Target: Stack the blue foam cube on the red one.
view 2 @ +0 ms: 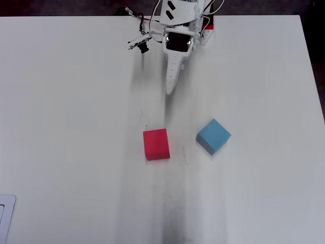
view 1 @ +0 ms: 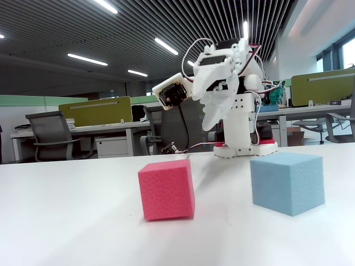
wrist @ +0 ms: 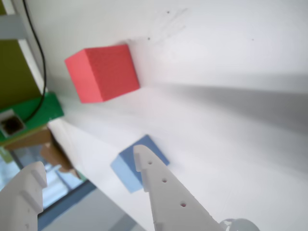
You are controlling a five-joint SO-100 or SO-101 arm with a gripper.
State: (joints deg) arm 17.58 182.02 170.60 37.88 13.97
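The red one (view 2: 156, 144) sits on the white table near its middle. The blue foam cube (view 2: 213, 136) lies a short way to its right, turned about 45 degrees. The two stand apart from each other. My gripper (view 2: 170, 91) hangs above the table between the arm's base and the cubes, touching neither. In the wrist view my gripper (wrist: 89, 161) is open and holds nothing; one finger covers part of the blue cube (wrist: 130, 168), and the red cube (wrist: 103, 72) shows farther off. The fixed view has the red cube (view 1: 166, 188) left of the blue cube (view 1: 287, 182), with the gripper (view 1: 213, 119) raised behind them.
The arm's base (view 2: 203, 25) stands at the table's far edge with loose wires (view 2: 137, 43) beside it. A white object (view 2: 5, 218) pokes in at the bottom left corner. The table's edge (wrist: 62, 139) runs down the left of the wrist view.
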